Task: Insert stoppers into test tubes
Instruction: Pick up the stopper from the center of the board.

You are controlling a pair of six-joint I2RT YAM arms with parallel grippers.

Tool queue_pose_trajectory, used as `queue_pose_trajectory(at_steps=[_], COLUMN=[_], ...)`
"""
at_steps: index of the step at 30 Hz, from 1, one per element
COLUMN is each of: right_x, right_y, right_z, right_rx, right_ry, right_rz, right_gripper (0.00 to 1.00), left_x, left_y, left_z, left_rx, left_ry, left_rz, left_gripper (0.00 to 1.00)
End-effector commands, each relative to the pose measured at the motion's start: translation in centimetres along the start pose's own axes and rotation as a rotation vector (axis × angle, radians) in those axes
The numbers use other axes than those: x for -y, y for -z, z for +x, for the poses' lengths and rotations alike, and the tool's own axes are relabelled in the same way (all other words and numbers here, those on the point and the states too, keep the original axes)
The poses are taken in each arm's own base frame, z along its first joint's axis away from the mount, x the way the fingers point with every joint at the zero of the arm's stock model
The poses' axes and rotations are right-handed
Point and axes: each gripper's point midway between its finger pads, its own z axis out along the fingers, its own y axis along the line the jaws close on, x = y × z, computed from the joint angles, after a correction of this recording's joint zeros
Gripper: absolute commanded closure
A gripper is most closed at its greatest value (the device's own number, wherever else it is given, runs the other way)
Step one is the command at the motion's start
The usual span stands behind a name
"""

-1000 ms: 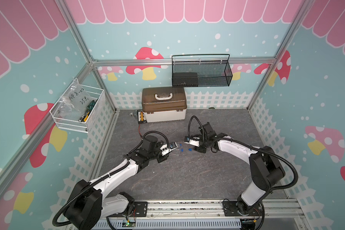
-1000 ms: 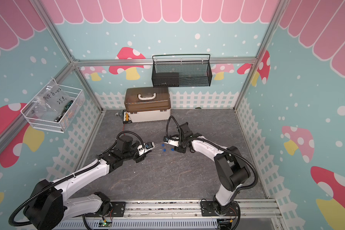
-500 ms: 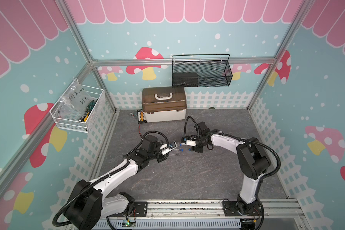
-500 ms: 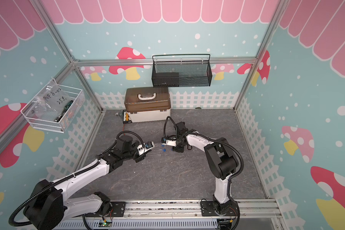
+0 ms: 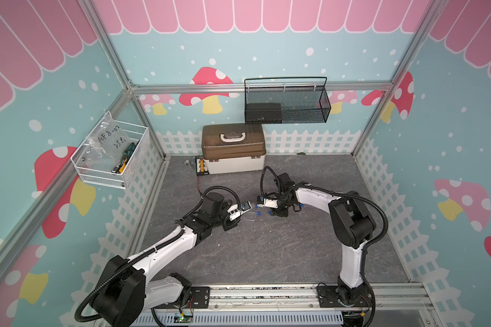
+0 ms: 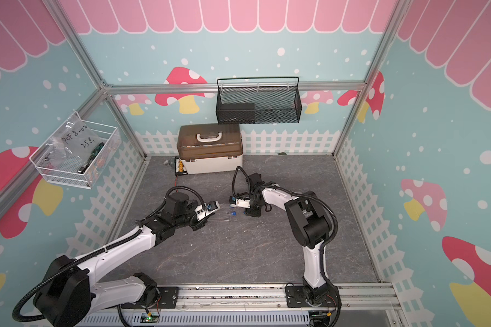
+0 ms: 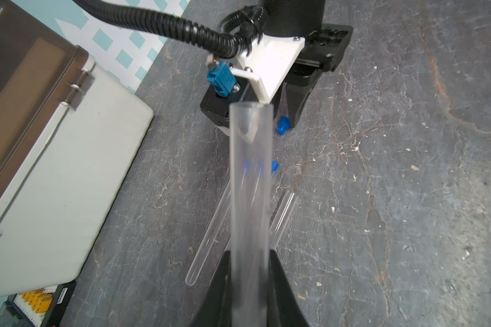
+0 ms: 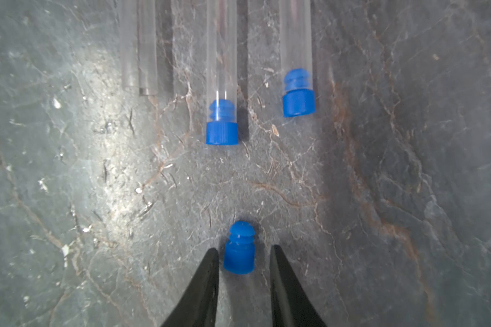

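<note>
Fingers first: the right fingers [image 8: 206, 286] stand on either side of a loose stopper [image 8: 239, 249] lying on the tabletop [image 8: 408, 170]. A sliver of gap shows on each side, so we read them as slightly spread and not yet pinching. They have narrowed over the last second, and the right arm has swung in from farther out, so we judge that a grasp is closing.

The left fingers [image 7: 219, 288] are pressed onto a held tube [image 7: 250, 184]. It is lifted off the tabletop with its open mouth aimed toward the right arm, and it has kept its place.

Just beyond the loose stopper, three more tubes lie side by side: a capped tube [image 8: 221, 56], a second capped tube [image 8: 295, 36], each with a blue plug seated in its mouth, and an open tube [image 8: 139, 42].

We take this as about half done. The stopper now being framed looks meant for the held tube. It lies on its side, so we think an off-centre squeeze could make it roll or squirt out.
</note>
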Motion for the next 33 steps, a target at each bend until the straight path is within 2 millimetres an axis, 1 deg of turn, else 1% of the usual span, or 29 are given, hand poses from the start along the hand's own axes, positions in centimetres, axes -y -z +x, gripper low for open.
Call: queue_pose_trajectory(at_steps=[1,5,14,24,33], right_x=[-0.57,-0.60,-0.65,-0.33,0.00], right_y=[-0.53,-0.58,-0.83,-0.91,-1.21], right_z=[0.70,0.59,0.78,0.75,0.97], right_rx=[-0.026,-0.021,-0.034,-0.040,-0.058], right_ry=[0.007,0.005,0.004,-0.010,-0.015], right_rz=[-0.044,-0.051,-0.064,-0.062,-0.056], right_gripper=[0.74,0.76,0.76,0.74,0.80], left_x=[-0.56,-0.57,-0.51,-0.50,-0.50], left_y=[0.04,0.11,0.09,0.10,0.09], left_z=[-0.42,-0.46,-0.36,-0.34,-0.30], left_rx=[0.004,0.005,0.002,0.001,0.000], left_ry=[-0.007,-0.009,-0.011,-0.011,-0.013], left_rz=[-0.009,-0.010,-0.008,-0.008,-0.008], left_gripper=[1.00,1.00,1.00,1.00,1.00])
